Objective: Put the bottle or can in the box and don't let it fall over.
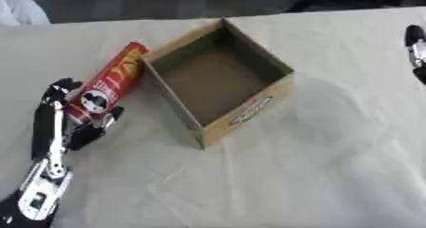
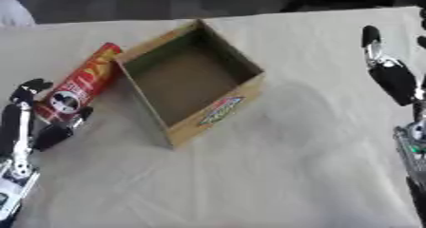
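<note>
Table [image 1: 333,175] w/ pale cloth fills the view; creases run across its near part. Cardboard box [image 1: 249,109] sits mid-table, turned corner-on, open top, nothing inside, sticker on its near-right wall. Red can [image 1: 112,80], a tall chip-type tube, lies on its side just left of the box, base end up against the box's left wall, top end toward the robot.

Left hand [image 1: 62,122] is at the can's top end: fingers reach up along the left of the tube, thumb to the right of it, curling round the top but whether they've closed on it I can't tell. Right hand [image 2: 387,72] hangs at the right edge, well apart from box & can, fingers straight, holding nothing.

Risks, as I judge them:
- Grip is at the very end of a long tube, so on lifting, the far end may swing or slip out.
- Can must be stood upright first; tipping it up against the box wall could shove the box or jam the rim.
- Tall & narrow: set down tilted inside the box, or released early, it'll likely topple.
- Box is light-looking & unheld; a knock from the can could skid it.
</note>
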